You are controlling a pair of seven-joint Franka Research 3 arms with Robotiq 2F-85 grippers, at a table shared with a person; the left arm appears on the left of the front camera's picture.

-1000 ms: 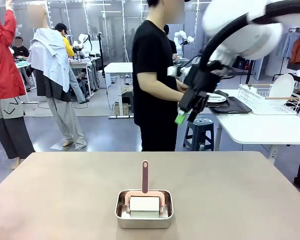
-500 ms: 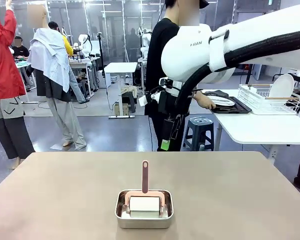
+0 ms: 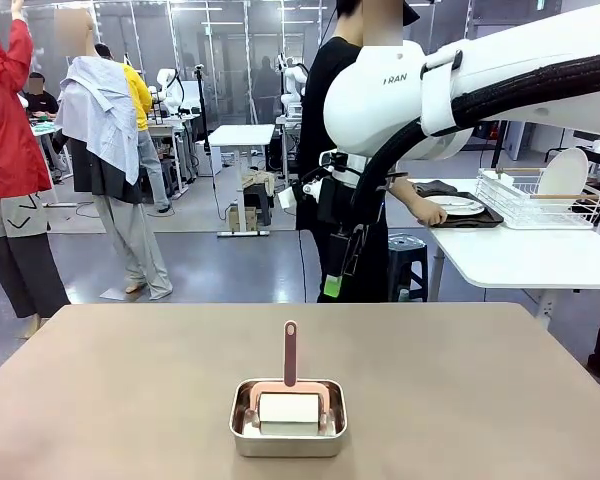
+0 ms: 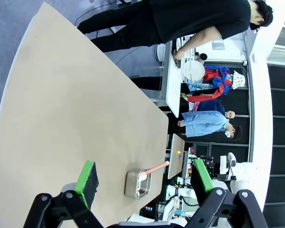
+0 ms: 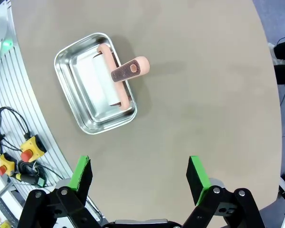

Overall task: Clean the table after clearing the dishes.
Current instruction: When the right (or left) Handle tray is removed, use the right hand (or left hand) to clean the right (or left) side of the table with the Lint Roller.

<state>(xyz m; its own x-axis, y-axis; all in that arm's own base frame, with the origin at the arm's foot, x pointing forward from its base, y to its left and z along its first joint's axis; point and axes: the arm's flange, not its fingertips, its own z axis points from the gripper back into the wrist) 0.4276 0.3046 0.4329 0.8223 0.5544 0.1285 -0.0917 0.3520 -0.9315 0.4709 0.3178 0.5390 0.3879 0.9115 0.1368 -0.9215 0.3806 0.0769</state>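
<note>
Right gripper spread wide, hovering above table, apart.

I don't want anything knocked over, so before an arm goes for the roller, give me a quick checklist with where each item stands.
1. Dishes off the table: ok, on the white table beside it.
2. Roller standing in its pan: ok.
3. Right end effector open, empty: ok.
4. Left end effector open, empty: ok.
5. Right end effector centred over the roller: not ok, pan lies off to one side.
6. Person's hand clear of the table: ok.
</note>
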